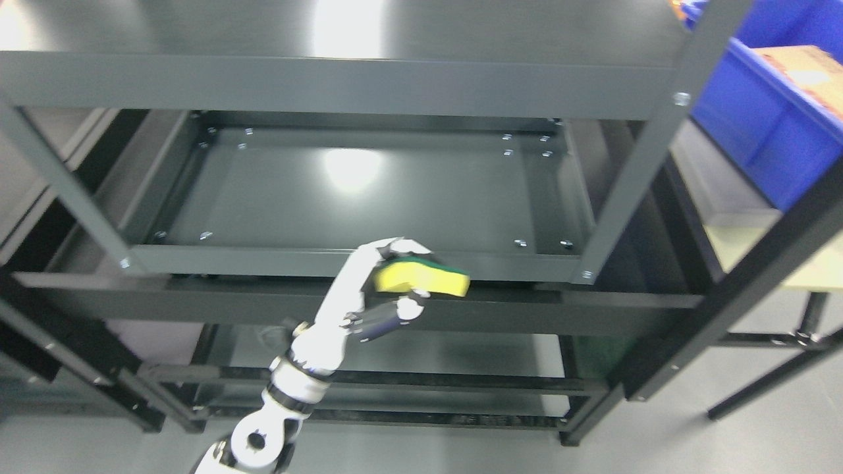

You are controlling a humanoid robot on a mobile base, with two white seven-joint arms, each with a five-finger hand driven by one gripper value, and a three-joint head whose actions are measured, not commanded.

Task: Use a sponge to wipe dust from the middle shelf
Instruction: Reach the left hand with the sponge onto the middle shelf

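A yellow sponge with a green scouring top is held in my left hand, whose white fingers are curled over it and whose thumb sits underneath. The arm rises from the bottom edge left of the middle. Hand and sponge hover just in front of the front rail of the dark metal shelf unit, near its middle. Behind the rail lies the dark shelf panel, bare and glossy with a light reflection. My right arm does not show.
Slanted dark uprights frame the shelf at right and left. The top shelf rail crosses above. Lower shelves show beneath the hand. A blue bin with a cardboard box stands on the right. Grey floor lies below.
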